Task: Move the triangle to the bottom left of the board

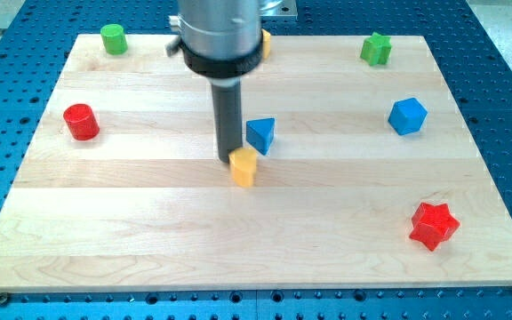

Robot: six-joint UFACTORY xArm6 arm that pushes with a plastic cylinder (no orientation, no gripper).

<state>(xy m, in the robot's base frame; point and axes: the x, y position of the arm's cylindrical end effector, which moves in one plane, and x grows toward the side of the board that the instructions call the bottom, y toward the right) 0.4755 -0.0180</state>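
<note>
The blue triangle (260,135) lies near the middle of the wooden board (149,231). My tip (230,162) is just to the view's left of the triangle and slightly lower, close beside it. A yellow block (244,165) sits right below the triangle and touches or nearly touches my tip on its right side. The rod rises from there to the arm's grey body (219,36) at the view's top.
A red cylinder (82,122) stands at the left. A green cylinder (113,38) is at the top left, a green block (376,48) at the top right. A blue block (408,116) is at the right, a red star (434,225) at the bottom right. Something yellow (265,40) peeks out behind the arm.
</note>
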